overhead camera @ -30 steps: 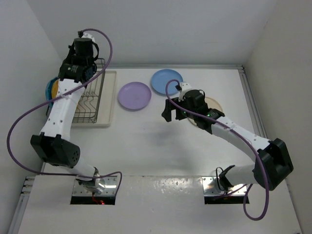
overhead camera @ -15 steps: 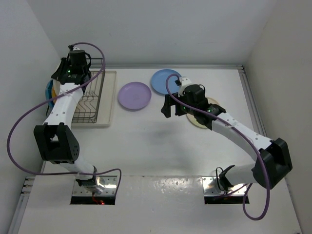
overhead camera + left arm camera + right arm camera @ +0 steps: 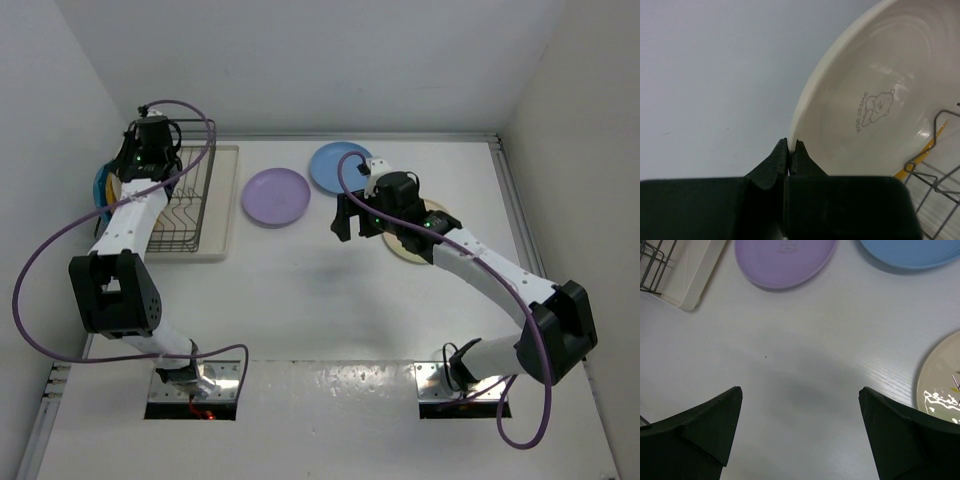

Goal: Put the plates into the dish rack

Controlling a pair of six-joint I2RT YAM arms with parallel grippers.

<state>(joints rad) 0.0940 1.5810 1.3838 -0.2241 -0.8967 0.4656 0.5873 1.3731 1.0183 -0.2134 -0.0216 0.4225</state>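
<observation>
My left gripper (image 3: 792, 146) is shut on the rim of a cream plate (image 3: 875, 75) with a small bear print. It holds the plate on edge over the far left end of the dish rack (image 3: 182, 212), whose wires also show in the left wrist view (image 3: 935, 175). In the top view the left gripper (image 3: 148, 150) hides this plate. Teal and orange plates (image 3: 101, 186) stand at the rack's left side. The lilac plate (image 3: 276, 196), the blue plate (image 3: 340, 167) and the cream sprig plate (image 3: 432, 236) lie flat on the table. My right gripper (image 3: 345, 222) is open and empty above the table, between the lilac and sprig plates.
The rack stands on a flat cream tray (image 3: 226, 200) at the back left. The right wrist view shows the lilac plate (image 3: 785, 255), the blue plate (image 3: 910, 252), the sprig plate (image 3: 942, 380) and the tray corner (image 3: 690, 280). Walls close in on the left, back and right.
My left gripper has lowered and shifted left with the cream plate, toward the far left end of the rack. My right gripper has drifted slightly toward the back.
</observation>
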